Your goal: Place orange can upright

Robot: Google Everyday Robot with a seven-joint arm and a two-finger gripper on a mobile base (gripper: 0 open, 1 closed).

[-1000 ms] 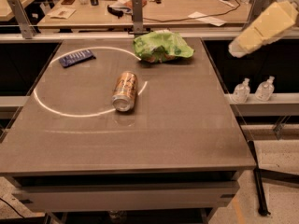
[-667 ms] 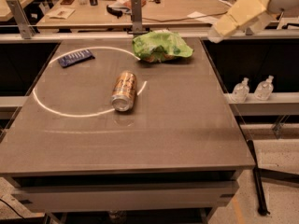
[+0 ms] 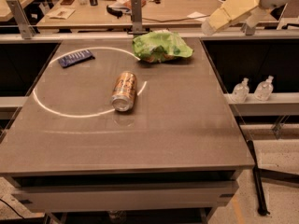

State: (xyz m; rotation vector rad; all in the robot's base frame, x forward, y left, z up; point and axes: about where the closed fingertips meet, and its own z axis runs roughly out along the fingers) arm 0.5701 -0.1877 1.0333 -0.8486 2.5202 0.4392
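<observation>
While lying sideways on grey table (image 3: pixel 187 125), orange can (image 3: pixel 124 91); cluttered benches (image 3: pixel 177 8) behind. Gripper (image 3: pixel 209 28) above far-right corner, shifted leftward; fully open.

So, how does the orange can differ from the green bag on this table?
The orange can is a rigid, shiny cylinder; the green bag is soft and crumpled. The can lies on its side near the middle of the table; the bag sits further back, near the far edge. Both rest on the table, untouched: the gripper hangs in the air by the far right corner.
</observation>
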